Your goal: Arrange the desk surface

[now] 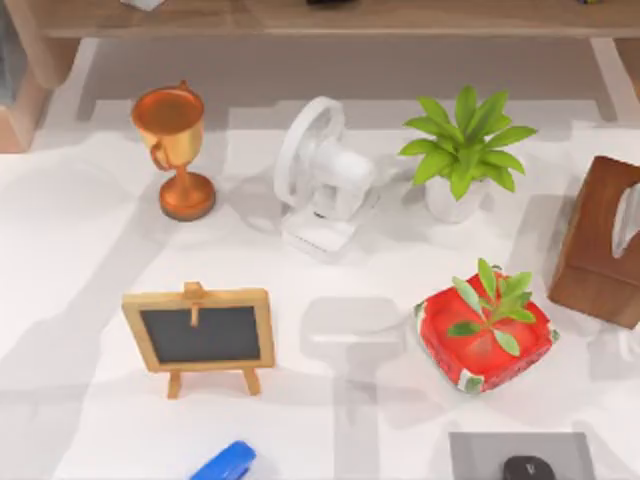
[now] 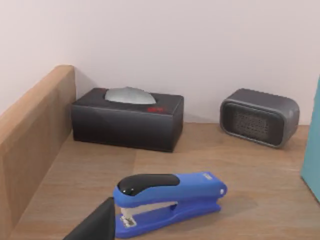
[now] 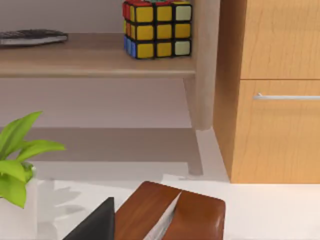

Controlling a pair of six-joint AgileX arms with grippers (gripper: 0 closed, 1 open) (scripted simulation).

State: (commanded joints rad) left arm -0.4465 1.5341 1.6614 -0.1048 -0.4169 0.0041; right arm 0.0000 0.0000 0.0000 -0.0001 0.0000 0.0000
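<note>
left fingers [image 2: 95, 225] just beside blue stapler [image 2: 170, 200], state unclear

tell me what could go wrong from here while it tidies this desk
1. The white fan, gold trophy and potted plant stand close together on the desk surface; reaching for one could tip a neighbour, and the trophy looks top-heavy.
2. The small chalkboard easel stands on thin legs and may fall if nudged.
3. The blue object sits at the top view's bottom edge, so a push might send it off the desk.
</note>
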